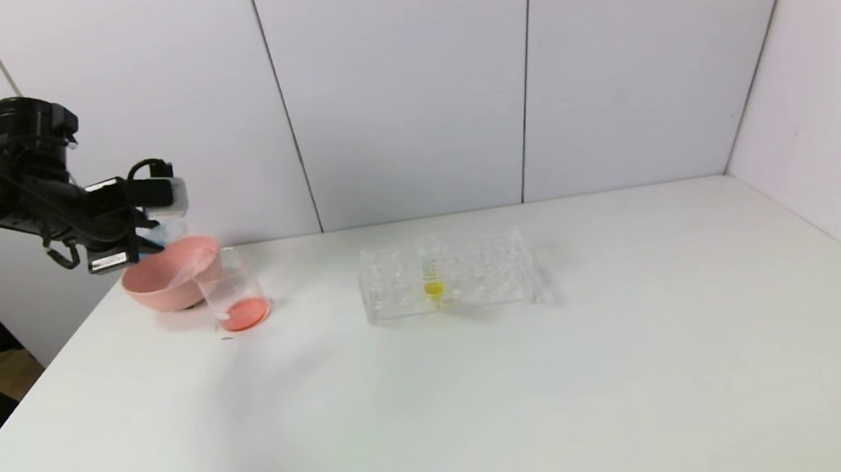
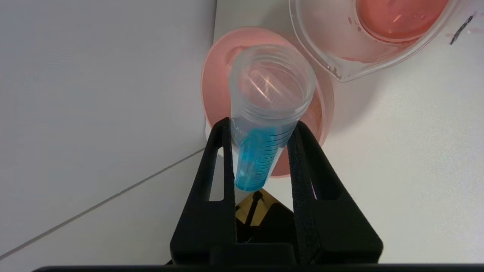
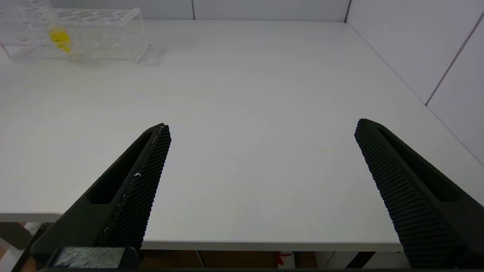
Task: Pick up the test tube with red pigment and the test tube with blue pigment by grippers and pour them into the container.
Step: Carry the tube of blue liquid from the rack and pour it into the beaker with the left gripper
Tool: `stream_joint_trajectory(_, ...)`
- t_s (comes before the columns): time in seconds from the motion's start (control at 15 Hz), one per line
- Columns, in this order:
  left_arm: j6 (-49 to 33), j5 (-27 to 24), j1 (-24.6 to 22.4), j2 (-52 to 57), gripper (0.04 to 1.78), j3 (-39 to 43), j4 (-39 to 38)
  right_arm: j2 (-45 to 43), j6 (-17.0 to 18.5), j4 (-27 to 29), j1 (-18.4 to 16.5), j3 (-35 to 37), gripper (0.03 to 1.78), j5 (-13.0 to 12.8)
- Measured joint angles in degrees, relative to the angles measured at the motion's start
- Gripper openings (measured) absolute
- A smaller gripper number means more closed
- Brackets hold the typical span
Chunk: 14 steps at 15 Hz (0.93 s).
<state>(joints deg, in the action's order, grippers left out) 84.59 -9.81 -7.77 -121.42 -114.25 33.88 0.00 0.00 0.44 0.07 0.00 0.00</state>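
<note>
My left gripper [image 2: 262,122] is shut on the test tube with blue pigment [image 2: 257,158]. It holds the tube in the air above the pink bowl [image 2: 215,83], and the blue liquid sits at the rounded tip near the palm. In the head view this gripper [image 1: 155,234] and the tube [image 1: 159,238] hang over the bowl's back left rim, just left of the container [image 1: 235,291]. The container [image 2: 340,56] is a clear beaker with orange-red liquid at its bottom. No tube with red liquid shows. My right gripper [image 3: 262,126] is open and empty over the table's front edge.
The pink bowl [image 1: 171,279] touches the beaker's left side, and a clear empty tube [image 1: 188,267] leans in it. A clear rack [image 1: 447,275] with a yellow-liquid tube [image 1: 432,271] stands mid-table and shows far off in the right wrist view [image 3: 75,34]. Walls stand behind and to the right.
</note>
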Motion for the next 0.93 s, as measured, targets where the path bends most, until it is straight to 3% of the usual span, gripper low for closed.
stream_joint_trajectory(0.93, 0.1, 6.4, 2.2, -0.3, 0.44, 0.0, -0.5, 0.0, 0.0, 0.0, 0.0, 0.0, 1.77, 0.0)
